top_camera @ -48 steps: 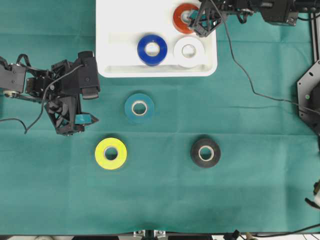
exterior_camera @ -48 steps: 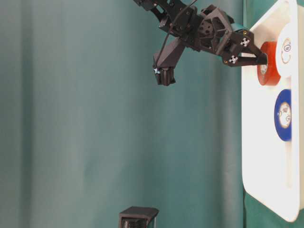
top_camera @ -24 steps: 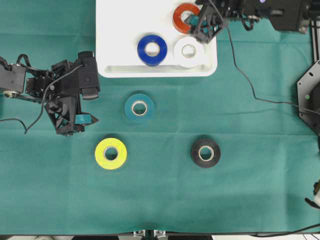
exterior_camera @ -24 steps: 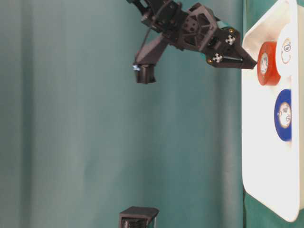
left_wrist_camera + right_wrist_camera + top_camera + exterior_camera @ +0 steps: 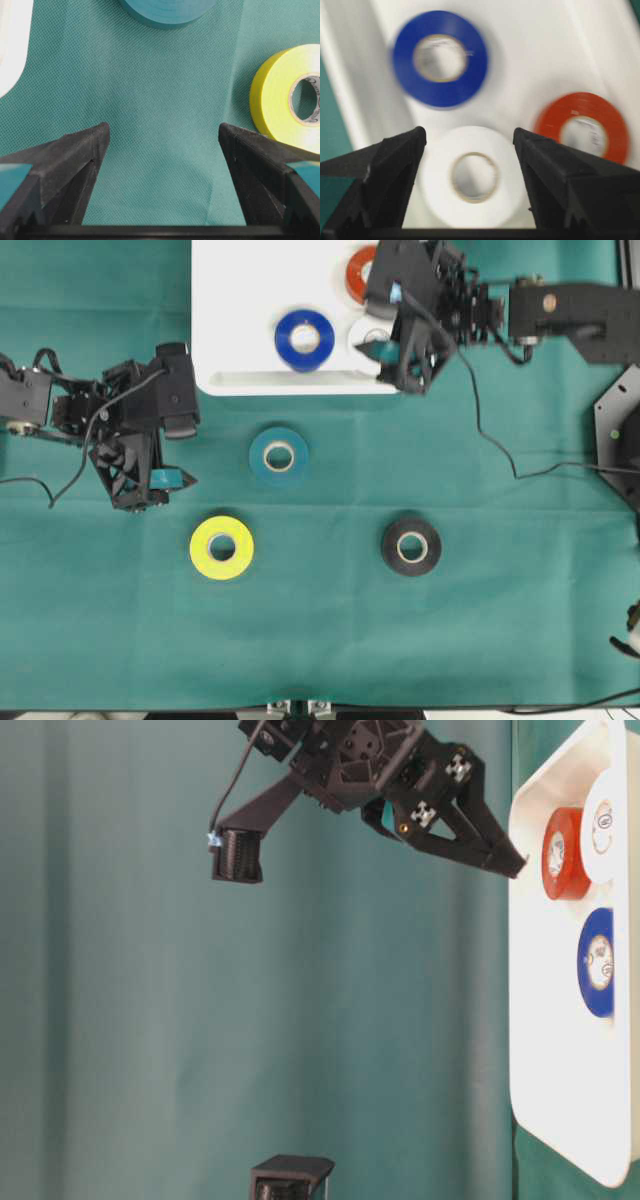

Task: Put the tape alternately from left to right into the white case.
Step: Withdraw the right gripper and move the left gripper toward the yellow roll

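Both grippers' fingers (image 5: 75, 160) (image 5: 550, 165) gape wide, holding nothing; core printing on rolls unreadable.

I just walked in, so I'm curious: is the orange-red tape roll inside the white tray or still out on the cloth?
Inside. The orange-red roll lies flat in the white tray.

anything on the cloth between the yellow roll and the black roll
No, that stretch is bare green cloth in the overhead view. The yellow roll and black roll lie apart, with the teal roll farther up, out of line.
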